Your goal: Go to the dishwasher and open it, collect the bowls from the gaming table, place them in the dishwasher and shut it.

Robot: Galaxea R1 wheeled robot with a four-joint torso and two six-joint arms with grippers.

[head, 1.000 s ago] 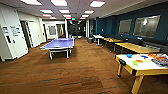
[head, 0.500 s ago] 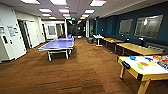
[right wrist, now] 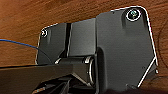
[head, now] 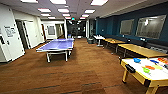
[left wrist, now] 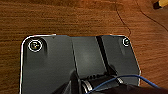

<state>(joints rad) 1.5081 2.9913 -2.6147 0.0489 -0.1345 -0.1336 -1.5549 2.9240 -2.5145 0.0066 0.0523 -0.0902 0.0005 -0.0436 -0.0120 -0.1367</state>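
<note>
Room: a long office hall with brown wood-look floor [head: 82, 72], ceiling lights, a dark blue wall on the right and white walls and doors on the left.
Gaming table: low at the right of the head view, a counter [head: 140, 75] with a glossy white top, yellow sides and legs, and a black slot at its near end.
Blue bowl: on the white top [head: 137, 60], toward the far left corner of it.
Green bowl: on the same top [head: 146, 70], nearer the camera than the blue bowl and well apart from it.
Orange bowl: [head: 150, 67] just beside the green bowl, toward the middle of the top.
Other things on the top: more coloured pieces farther right, too blurred to name.
Ping-pong table: blue top [head: 57, 45], left of centre, mid-room, well apart from the gaming table.
Wood tables: yellow-wood ones [head: 140, 50] in a row along the blue wall, behind the gaming table.
Left jaws: cannot tell how they stand; the left wrist view shows the robot's dark plate above the floor.
Right jaws: cannot tell either; the right wrist view shows the dark plate and bar over the floor.
</note>
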